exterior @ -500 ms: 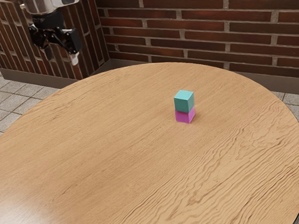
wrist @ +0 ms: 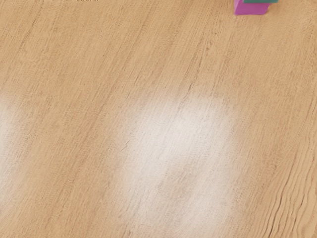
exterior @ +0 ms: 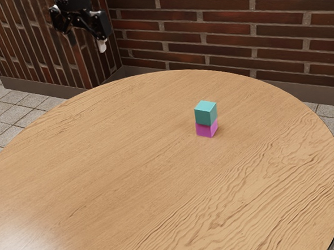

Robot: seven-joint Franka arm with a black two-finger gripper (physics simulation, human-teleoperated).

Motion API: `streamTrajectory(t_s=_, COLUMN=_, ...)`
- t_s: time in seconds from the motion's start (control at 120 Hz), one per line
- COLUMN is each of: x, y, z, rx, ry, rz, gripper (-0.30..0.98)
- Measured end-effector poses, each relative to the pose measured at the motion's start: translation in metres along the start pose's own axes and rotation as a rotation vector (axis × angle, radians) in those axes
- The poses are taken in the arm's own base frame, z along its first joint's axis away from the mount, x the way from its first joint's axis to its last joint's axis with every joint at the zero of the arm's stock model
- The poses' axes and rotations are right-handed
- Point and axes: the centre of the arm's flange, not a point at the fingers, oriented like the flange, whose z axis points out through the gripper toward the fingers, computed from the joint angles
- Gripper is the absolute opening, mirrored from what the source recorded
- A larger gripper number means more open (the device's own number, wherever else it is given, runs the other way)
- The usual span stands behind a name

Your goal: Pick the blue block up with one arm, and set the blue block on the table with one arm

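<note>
in the exterior view, the black two-finger gripper [exterior: 86, 44] is in the air, near the view's upper left corner, well apart from the blocks. its two fingers stand wide open, with a large gap between them, and they have hold of nothing. one fingertip is pale and easy to see, but the other is dark and hard to make out against the red-brown brick wall [exterior: 235, 33]. the upper part of the gripper is cut by the view's edge.

the blue-green cube block [exterior: 205, 113], which is the blue one of the task, sits upright on top of the magenta cube block [exterior: 205, 129]. they touch, and the lower one rests on the round light-wood table [exterior: 129, 161]. the table's near side is cut off by the view's edge.

in the wrist view, the same two blocks are cut by the edge. of the blue-green one there is only a thin strip, and of the magenta one a bigger piece of its side. a wide pale shine hides part of the table's wood grain. also at the edge is a very small dark mark [wrist: 87, 0], cut off too, and i cannot tell what it is.
</note>
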Motion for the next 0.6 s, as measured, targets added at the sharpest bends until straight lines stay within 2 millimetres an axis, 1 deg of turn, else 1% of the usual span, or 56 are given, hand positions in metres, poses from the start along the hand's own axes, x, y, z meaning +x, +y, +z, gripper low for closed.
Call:
streamTrajectory(t_s=0.058, x=0.017, y=0.042, z=0.026, rx=-0.008, ry=-0.009, rz=0.061, gripper=0.69)
streamTrajectory(t_s=0.092, x=0.026, y=0.056, z=0.039, rx=-0.021, ry=-0.011, rz=0.077, gripper=0.68)
streamTrajectory(t_s=0.125, x=0.033, y=0.061, z=0.048, rx=-0.031, ry=-0.006, rz=0.079, gripper=0.68)
streamTrajectory(t_s=0.175, x=0.041, y=0.058, z=0.054, rx=-0.041, ry=0.008, rz=0.068, gripper=0.68)
streamTrajectory(t_s=0.208, x=0.049, y=0.055, z=0.063, rx=-0.044, ry=0.015, rz=0.057, gripper=0.69)
streamTrajectory(t_s=0.233, x=0.057, y=0.057, z=0.074, rx=-0.045, ry=0.021, rz=0.055, gripper=0.69)
streamTrajectory(t_s=0.325, x=0.108, y=0.086, z=0.14, rx=-0.027, ry=0.031, rz=0.068, gripper=0.69)
streamTrajectory(t_s=0.4, x=0.138, y=0.103, z=0.185, rx=-0.028, ry=0.041, rz=0.073, gripper=0.69)
streamTrajectory(t_s=0.45, x=0.152, y=0.115, z=0.214, rx=-0.044, ry=0.04, rz=0.076, gripper=0.69)
streamTrajectory(t_s=0.475, x=0.158, y=0.122, z=0.224, rx=-0.054, ry=0.046, rz=0.079, gripper=0.69)
streamTrajectory(t_s=0.6, x=0.17, y=0.154, z=0.252, rx=-0.119, ry=0.069, rz=0.107, gripper=0.69)
